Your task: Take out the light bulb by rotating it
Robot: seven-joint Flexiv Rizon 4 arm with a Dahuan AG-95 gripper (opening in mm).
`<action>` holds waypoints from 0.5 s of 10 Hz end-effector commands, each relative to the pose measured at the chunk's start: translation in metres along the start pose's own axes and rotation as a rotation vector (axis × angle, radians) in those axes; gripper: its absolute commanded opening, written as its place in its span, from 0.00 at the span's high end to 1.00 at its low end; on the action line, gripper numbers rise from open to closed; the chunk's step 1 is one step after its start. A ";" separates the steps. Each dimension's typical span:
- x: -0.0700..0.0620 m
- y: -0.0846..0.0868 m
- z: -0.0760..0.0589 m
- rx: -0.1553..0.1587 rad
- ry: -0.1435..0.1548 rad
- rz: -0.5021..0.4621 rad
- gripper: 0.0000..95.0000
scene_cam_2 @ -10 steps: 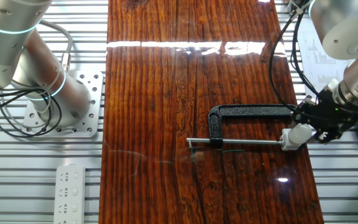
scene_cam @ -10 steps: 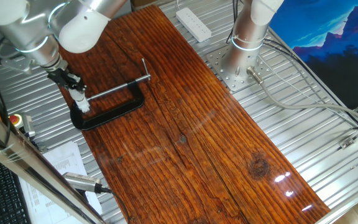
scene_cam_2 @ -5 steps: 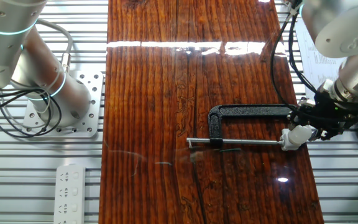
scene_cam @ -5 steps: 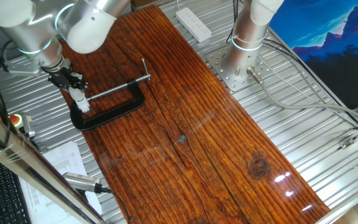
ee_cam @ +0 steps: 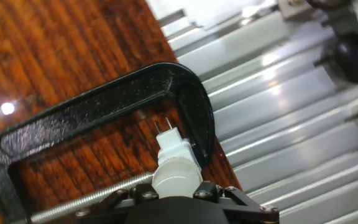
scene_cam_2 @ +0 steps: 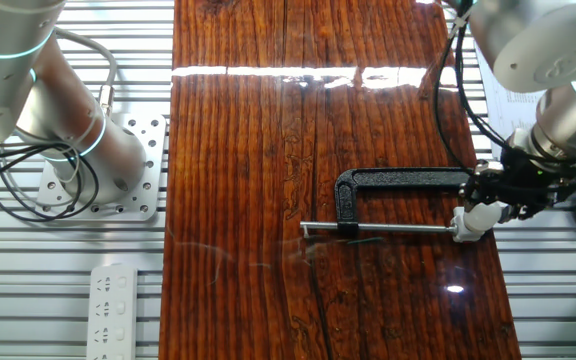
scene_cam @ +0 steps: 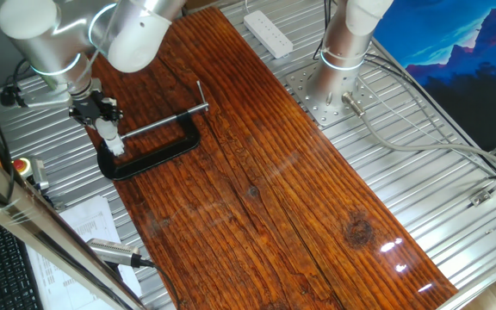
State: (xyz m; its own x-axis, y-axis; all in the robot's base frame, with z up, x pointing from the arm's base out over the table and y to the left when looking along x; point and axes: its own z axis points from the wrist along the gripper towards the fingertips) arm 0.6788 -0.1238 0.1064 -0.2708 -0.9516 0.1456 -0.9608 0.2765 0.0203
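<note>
Light bulb (ee_cam: 176, 176), frosted white, seated at the end of a small white socket (ee_cam: 171, 148) with two metal prongs showing at its far end. Held near one long edge of the bench (scene_cam_2: 298, 150), inside the mouth of a black clamp (scene_cam_2: 398, 183) lying flat on the wood, close beside its steel screw rod (scene_cam_2: 378, 229). Gripper (scene_cam_2: 503, 190) down on the bulb from the bench edge; jaws clenched around the bulb, as far as the hand view shows, with only the bulb's shoulder and the socket visible beyond the dark fingertips. Seen likewise in one fixed view: gripper (scene_cam: 96, 112) just above the white piece (scene_cam: 110, 138), clamp (scene_cam: 149, 151) beneath.

Judged progress: grasp made, twisting stage in hand. No gap visible between bulb and socket, so bulb apparently not yet free; amount of thread already undone impossible to tell. Remaining: more turns about the bulb's axis, probably with regrasps when the wrist runs out of travel, then a straight pull away from the socket. Unclear whether the clamp actually pins the socket; if loose, risk of the socket spinning along with the bulb.
</note>
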 end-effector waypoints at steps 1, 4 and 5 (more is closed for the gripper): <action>0.000 0.000 -0.001 0.013 -0.002 -0.049 1.00; -0.001 0.000 -0.001 0.007 0.002 -0.055 1.00; -0.001 0.000 -0.001 0.010 0.000 -0.060 0.60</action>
State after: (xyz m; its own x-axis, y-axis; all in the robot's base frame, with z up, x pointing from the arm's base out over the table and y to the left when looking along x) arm 0.6789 -0.1228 0.1066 -0.2116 -0.9667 0.1436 -0.9762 0.2162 0.0169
